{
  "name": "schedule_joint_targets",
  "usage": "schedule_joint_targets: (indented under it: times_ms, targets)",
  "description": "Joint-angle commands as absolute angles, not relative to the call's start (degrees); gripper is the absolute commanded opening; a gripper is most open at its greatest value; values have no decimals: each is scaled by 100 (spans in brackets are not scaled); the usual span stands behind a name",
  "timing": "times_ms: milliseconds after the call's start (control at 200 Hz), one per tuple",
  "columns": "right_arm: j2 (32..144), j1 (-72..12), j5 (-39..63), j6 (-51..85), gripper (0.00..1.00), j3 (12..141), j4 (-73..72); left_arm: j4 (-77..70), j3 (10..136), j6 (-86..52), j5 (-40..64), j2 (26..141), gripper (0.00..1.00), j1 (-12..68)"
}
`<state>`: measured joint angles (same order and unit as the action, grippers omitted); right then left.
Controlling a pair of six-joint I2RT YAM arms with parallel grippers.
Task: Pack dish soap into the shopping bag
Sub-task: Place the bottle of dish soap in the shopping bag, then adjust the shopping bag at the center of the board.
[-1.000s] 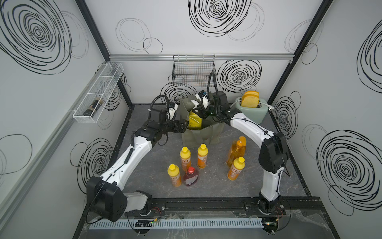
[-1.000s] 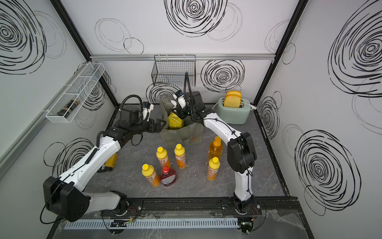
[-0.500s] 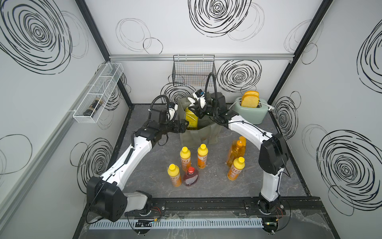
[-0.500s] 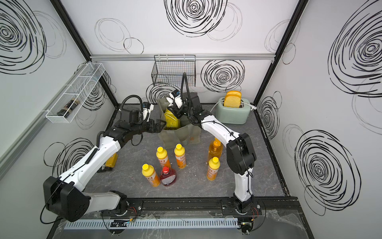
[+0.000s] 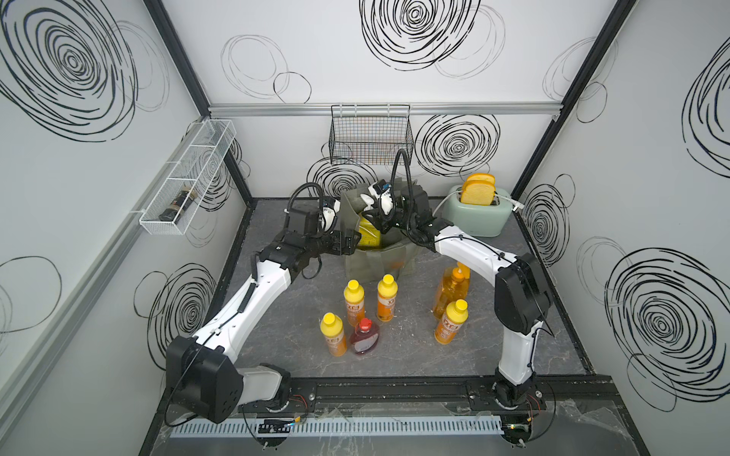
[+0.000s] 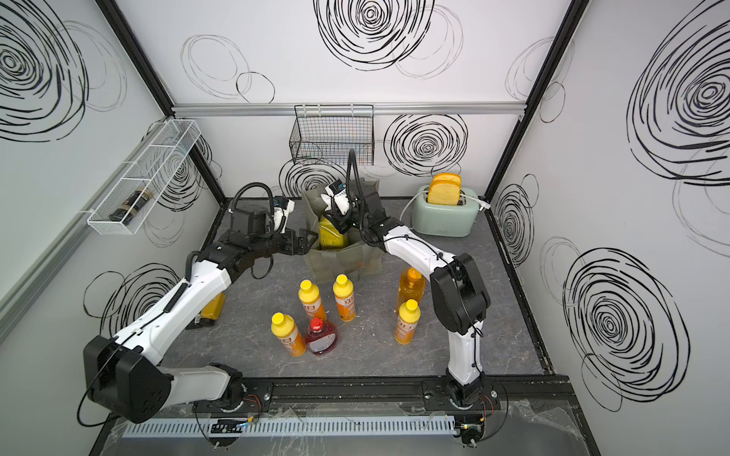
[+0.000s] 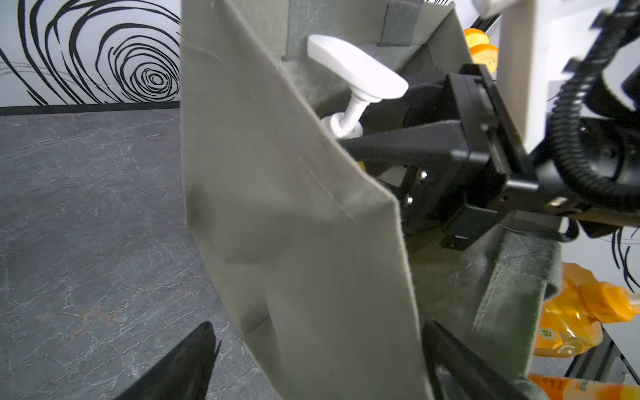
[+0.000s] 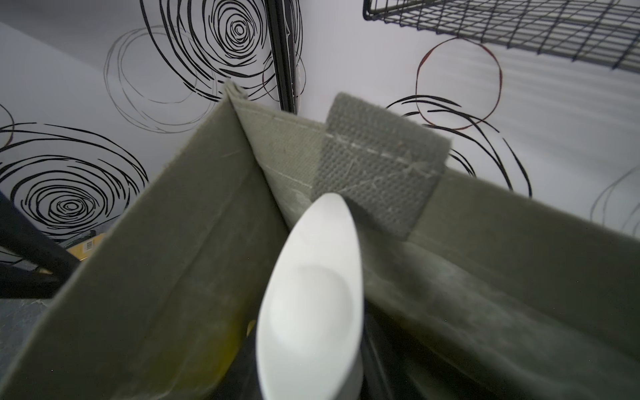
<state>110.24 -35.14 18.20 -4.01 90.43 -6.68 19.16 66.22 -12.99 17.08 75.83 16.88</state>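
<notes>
A: What's nearest?
B: Six bottles stand unpacked on the table (image 5: 276, 339): four small orange bottles (image 5: 354, 302), the red bottle (image 5: 364, 338) and the amber pump bottle (image 5: 450, 290).
A: Farther back?
B: The left gripper (image 5: 351, 241), jaws spread, straddles the shopping bag's (image 5: 379, 262) wall. The right gripper (image 5: 375, 217) pinches the big yellow bottle's (image 5: 369, 236) neck, with its body partly inside.

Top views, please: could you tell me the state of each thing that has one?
Bag: standing, mouth open.
Yellow bottle: partly inside bag, held by its neck.
Right gripper: shut on yellow bottle.
Left gripper: open, astride bag's side wall.
Amber bottle: upright, outside bag.
Small bottles: four, upright, capped.
Red bottle: upright, capped.
Toaster: bread up.
</notes>
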Motion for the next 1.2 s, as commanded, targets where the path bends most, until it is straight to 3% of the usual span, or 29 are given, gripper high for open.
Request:
schedule_joint_targets:
  times_ms: [0, 160, 305, 615, 921, 1106, 1196]
  targets:
    - [10339, -3499, 1853, -374, 42, 9500, -1573, 1692, 6618, -1344, 1731, 7516, 96, 1695]
    - [10153, -3382, 1929, -141, 77, 9797, -995, 1692, 6645, -1386, 1740, 7471, 97, 1707]
    - [9801, -3165, 2022, 240, 89, 9857, -508, 1755, 6754, -1377, 1712, 7477, 98, 1715]
    - [9205, -2337, 1611, 668, 90, 10427, 2034, 2112, 7933, -1453, 1393, 7938, 98, 1705]
    - [9852, -2704, 525, 283, 84, 10985, 3554, 2644, 8949, -1468, 1012, 9010, 96, 1980]
    - [10230, -2826, 188, 292, 76, 11049, 3805, 2775, 8974, -1384, 785, 9237, 84, 2011]
    - [10264, -2895, 35, 299, 68, 10971, 3807, 2771, 8993, -1346, 759, 9255, 68, 2004]
